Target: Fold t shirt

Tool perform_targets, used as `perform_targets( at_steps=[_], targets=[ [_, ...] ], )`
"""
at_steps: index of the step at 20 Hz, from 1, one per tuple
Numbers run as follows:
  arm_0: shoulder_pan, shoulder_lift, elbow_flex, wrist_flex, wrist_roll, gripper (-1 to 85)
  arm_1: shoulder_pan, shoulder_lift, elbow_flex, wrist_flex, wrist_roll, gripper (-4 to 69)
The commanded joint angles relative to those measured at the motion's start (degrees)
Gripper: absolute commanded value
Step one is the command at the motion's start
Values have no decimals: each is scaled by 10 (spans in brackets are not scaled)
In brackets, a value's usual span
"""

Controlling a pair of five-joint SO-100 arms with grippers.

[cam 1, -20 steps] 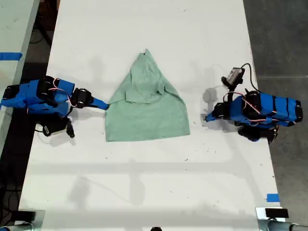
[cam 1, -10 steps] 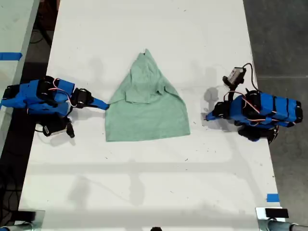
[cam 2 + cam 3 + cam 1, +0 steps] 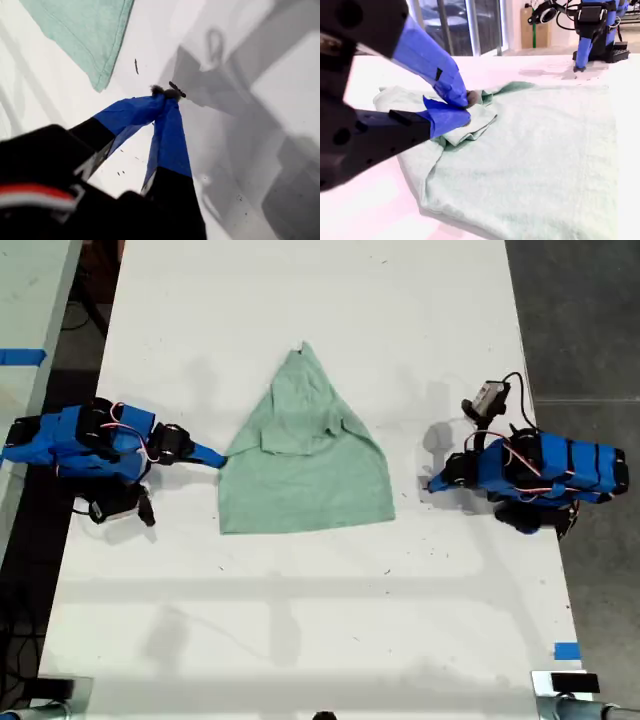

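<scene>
The pale mint-green t shirt lies partly folded on the white table, its upper part gathered to a point and a folded flap across the middle. At the exterior view's left, my second gripper is shut, its blue tips at the shirt's edge. In the second wrist view this gripper sits over the shirt's folded flap, and a fold of cloth shows between the tips. At the exterior view's right, my first gripper rests shut on bare table, a short gap from the shirt. Its tips meet beside a shirt corner.
A small grey camera on a cable sticks up from the first arm. A blue tape mark lies near the table's lower right corner in the exterior view. Dark floor borders the table on both sides, with another table at the left.
</scene>
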Motion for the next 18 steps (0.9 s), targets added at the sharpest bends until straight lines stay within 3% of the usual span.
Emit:
perform_targets(
  at_steps=[1,9,11,13,16,18],
  targets=[
    [-14,3,0,4,-7,-1,-3,5,-1,4,4,-20],
    [-14,3,0,13,-18,14,-2,5,-1,4,4,-20],
    [-11,3,0,13,-18,167,-3,5,-1,4,4,-20],
    [-11,3,0,14,-18,182,-2,5,-1,4,4,-20],
    [-12,3,0,15,-18,159,-2,5,-1,4,4,-20],
    [-14,3,0,16,-21,-1,-2,5,-1,4,4,-20]
  ],
)
